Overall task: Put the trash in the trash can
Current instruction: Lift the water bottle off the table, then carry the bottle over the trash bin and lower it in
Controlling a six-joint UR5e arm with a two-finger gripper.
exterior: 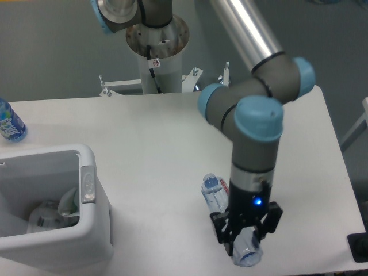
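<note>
The crushed clear bottle (pixel 217 194), one piece of the trash, shows its red-purple label near the table's front right, cap end pointing toward the table's back. My gripper (pixel 246 241) points down over its near end, and the jaws look closed around it; the bottle's base pokes out just below them. Whether the bottle is off the table I cannot tell. The white trash can (pixel 99 225) stands at the front left with its grey oval handle (pixel 87 184) on the rim. Inside it lies crumpled white wrapper trash (pixel 49 215).
An upright bottle with a blue label (pixel 10 123) stands at the table's far left edge. The arm's base column (pixel 156 43) rises behind the table's back edge. A black object (pixel 359 247) sits off the front right corner.
</note>
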